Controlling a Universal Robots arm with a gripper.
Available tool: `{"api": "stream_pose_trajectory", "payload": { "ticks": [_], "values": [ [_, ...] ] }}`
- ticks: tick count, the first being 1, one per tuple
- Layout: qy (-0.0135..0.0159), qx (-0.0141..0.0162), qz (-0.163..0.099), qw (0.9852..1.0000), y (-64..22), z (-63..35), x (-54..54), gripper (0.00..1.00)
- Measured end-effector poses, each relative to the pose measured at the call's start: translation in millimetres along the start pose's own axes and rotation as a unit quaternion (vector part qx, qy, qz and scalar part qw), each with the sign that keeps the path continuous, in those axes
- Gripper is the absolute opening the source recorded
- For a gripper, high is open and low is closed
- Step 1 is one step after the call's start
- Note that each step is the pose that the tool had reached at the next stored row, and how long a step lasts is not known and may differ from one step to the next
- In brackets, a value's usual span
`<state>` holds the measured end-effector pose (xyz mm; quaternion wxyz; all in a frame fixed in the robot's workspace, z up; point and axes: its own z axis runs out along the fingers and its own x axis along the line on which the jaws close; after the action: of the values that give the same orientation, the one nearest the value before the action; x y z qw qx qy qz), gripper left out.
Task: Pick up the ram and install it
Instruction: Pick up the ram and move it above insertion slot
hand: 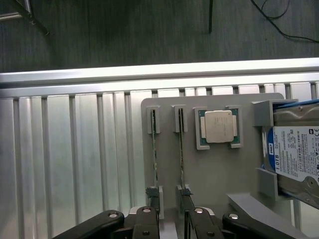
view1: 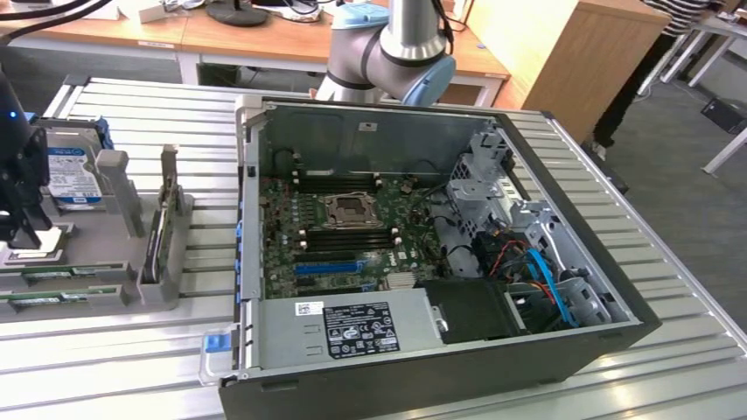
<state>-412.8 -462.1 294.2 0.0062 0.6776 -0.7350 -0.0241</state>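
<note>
Two green sticks stand on edge side by side in the grey holder tray (hand: 214, 179): the ram (hand: 181, 154) nearer the processor chip (hand: 219, 127), its twin (hand: 153, 149) just beside it, and the hard drive (hand: 294, 154) at the tray's other end. The gripper (hand: 172, 226) hangs just above one end of the sticks, jaws only partly open and holding nothing. I'd say the job is barely begun: no stick is lifted, and the memory slots (view1: 350, 229) on the motherboard (view1: 350, 258) inside the open computer case (view1: 386, 131) look bare.
</note>
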Motion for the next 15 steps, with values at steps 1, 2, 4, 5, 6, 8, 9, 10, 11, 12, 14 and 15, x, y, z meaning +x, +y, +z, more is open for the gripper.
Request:
{"api": "stream_pose_trajectory", "payload": {
  "ticks": [1, 2, 4, 5, 6, 8, 9, 10, 11, 12, 14, 15],
  "values": [
    [0.0000, 0.0000, 0.000, 1.0000, 0.0, 0.9, 0.0, 0.30],
    [0.0000, 0.0000, 0.000, 1.0000, -0.1, 1.8, 0.0, 0.30],
    [0.0000, 0.0000, 0.000, 1.0000, -0.1, 3.7, 0.1, 0.30],
    [0.0000, 0.0000, 0.000, 1.0000, -0.2, 4.6, 0.1, 0.30],
    [0.0000, 0.0000, 0.000, 1.0000, -0.2, 5.4, 0.1, 0.30],
    [0.0001, -0.0001, 0.000, 1.0000, -0.2, 5.9, 0.1, 0.30],
    [0.0001, -0.0001, 0.000, 1.0000, -0.2, 5.9, 0.1, 0.30],
    [0.0001, -0.0001, 0.000, 1.0000, -0.2, 5.9, 0.2, 0.30],
    [0.0000, 0.0000, 0.000, 1.0000, -0.2, 6.0, 0.2, 0.30],
    [0.0000, 0.0000, 0.000, 1.0000, -0.2, 6.1, 0.5, 0.30],
    [0.0000, 0.0000, 0.000, 1.0000, -0.3, 6.1, 2.0, 0.30],
    [0.0000, 0.0000, 0.000, 1.0000, -0.3, 5.9, 2.7, 0.30]
  ]
}}
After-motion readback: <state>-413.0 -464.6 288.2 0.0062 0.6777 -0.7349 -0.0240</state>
